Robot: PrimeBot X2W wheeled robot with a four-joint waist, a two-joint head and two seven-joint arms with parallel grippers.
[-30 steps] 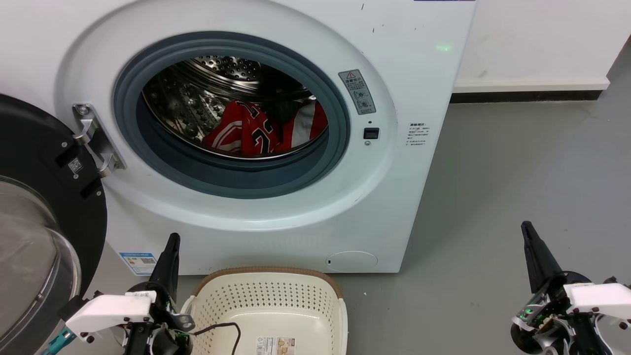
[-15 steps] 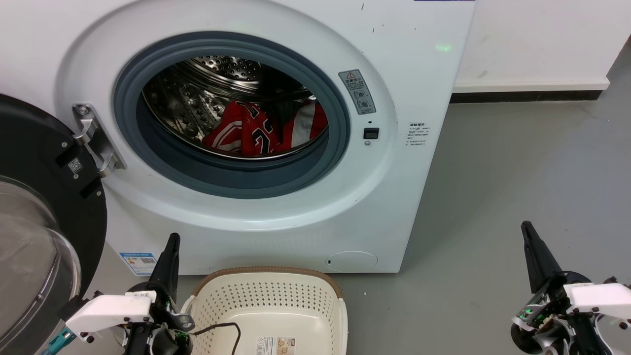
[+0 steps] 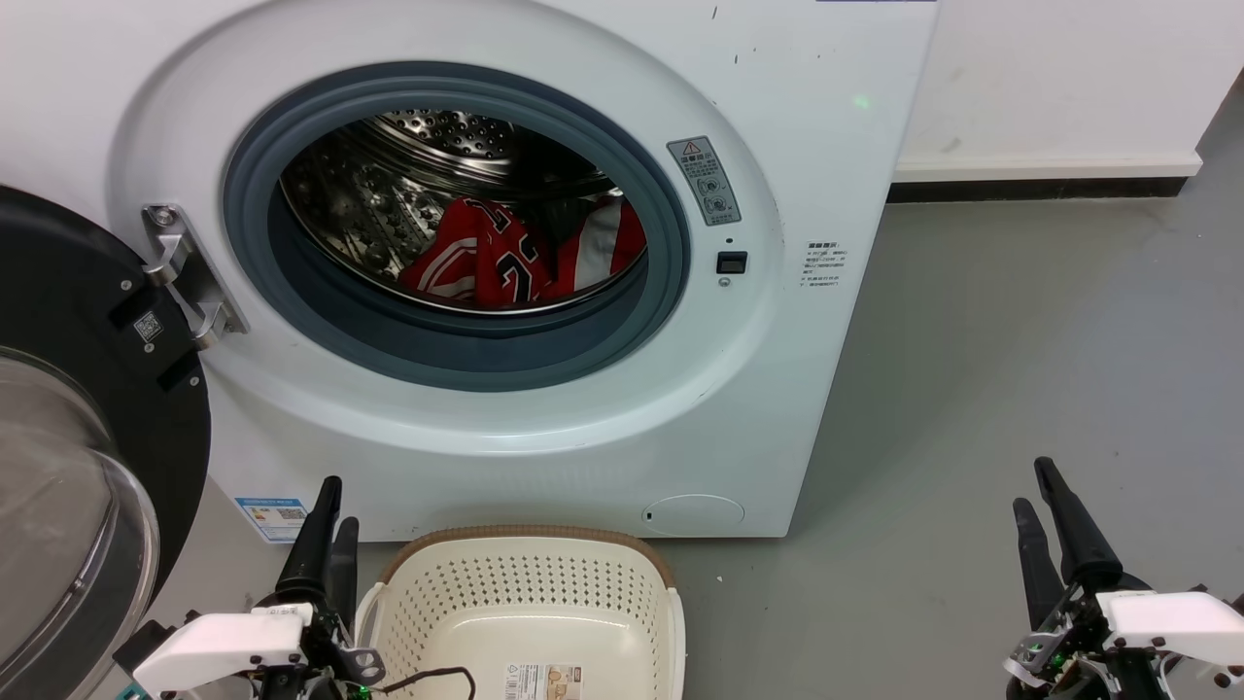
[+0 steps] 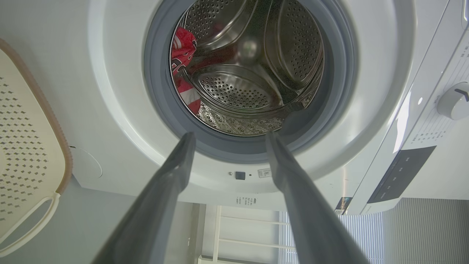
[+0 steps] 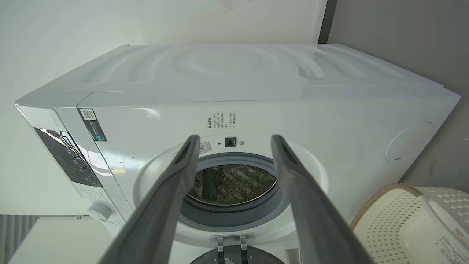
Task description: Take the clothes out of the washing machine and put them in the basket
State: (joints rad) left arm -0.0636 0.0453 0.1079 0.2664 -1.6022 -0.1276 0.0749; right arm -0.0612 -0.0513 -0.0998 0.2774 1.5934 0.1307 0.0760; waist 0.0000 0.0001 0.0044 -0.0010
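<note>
My left gripper [image 3: 336,506] and right gripper [image 3: 1032,486] hung open, empty, before the washing machine [image 3: 777,389]; red clothes [image 3: 515,258] lay inside, the basket [image 3: 530,533] at its foot.

Look at your left gripper [image 3: 340,501] at the lower left of the head view. Before, its two fingers [image 3: 316,544] were pressed together and looked like one dark spike. Now they have come apart, and you can see a gap between them. The left wrist view shows the gap too.

Your right gripper [image 3: 1032,483] at the lower right did the same thing: one spike before, two fingers now.

Both grippers also sit a little lower in the head view than before.

The small green glow [image 3: 860,100] on the white washing machine [image 3: 777,408], upper right, has become fainter.
</note>
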